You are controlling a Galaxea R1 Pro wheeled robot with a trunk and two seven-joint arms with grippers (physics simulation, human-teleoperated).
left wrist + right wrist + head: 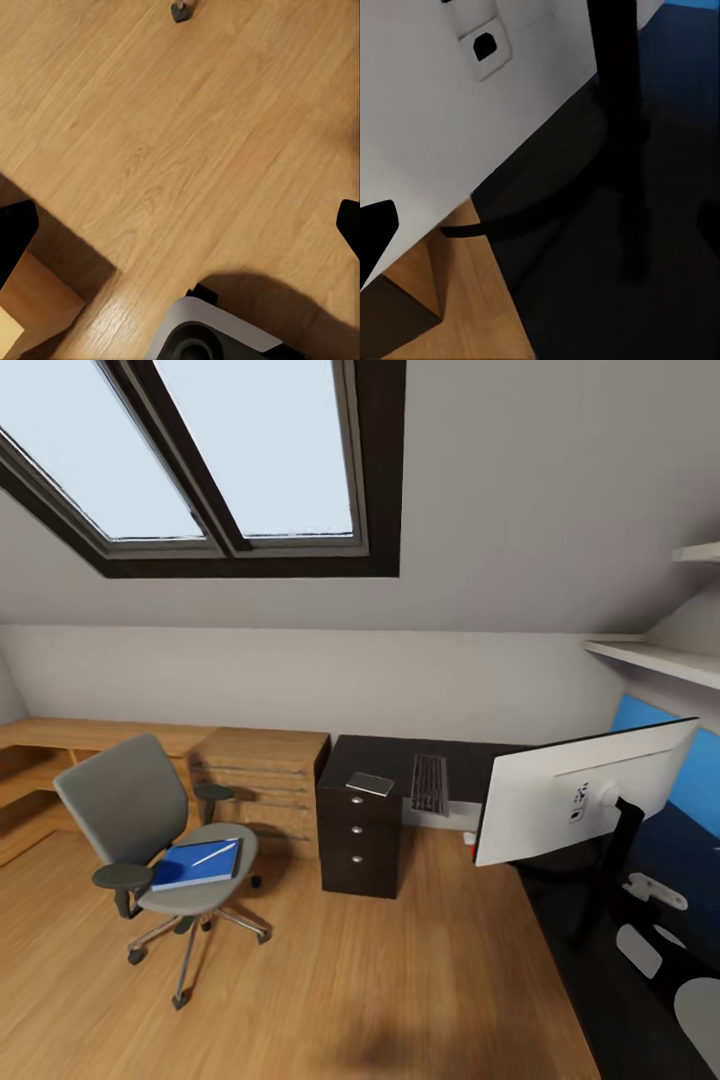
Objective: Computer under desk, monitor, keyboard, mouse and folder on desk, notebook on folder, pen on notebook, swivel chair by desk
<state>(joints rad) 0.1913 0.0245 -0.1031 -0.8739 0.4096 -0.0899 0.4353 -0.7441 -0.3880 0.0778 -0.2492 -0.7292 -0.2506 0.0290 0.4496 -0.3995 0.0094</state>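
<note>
The swivel chair stands on the wood floor at the left. On its seat lies the blue folder, and the white pen rests on the folder. The black desk carries the keyboard, and the notebook lies above the drawer unit. The monitor stands on the desk with its pale back toward me, on a black stand. My right gripper is open just behind that stand. My left gripper hangs open over bare floor. The mouse and the computer are out of view.
A dark three-drawer unit stands under the desk's end, with a low light-wood cabinet beside it. White shelves and a blue panel line the right wall. A chair castor and my base sit on the floor.
</note>
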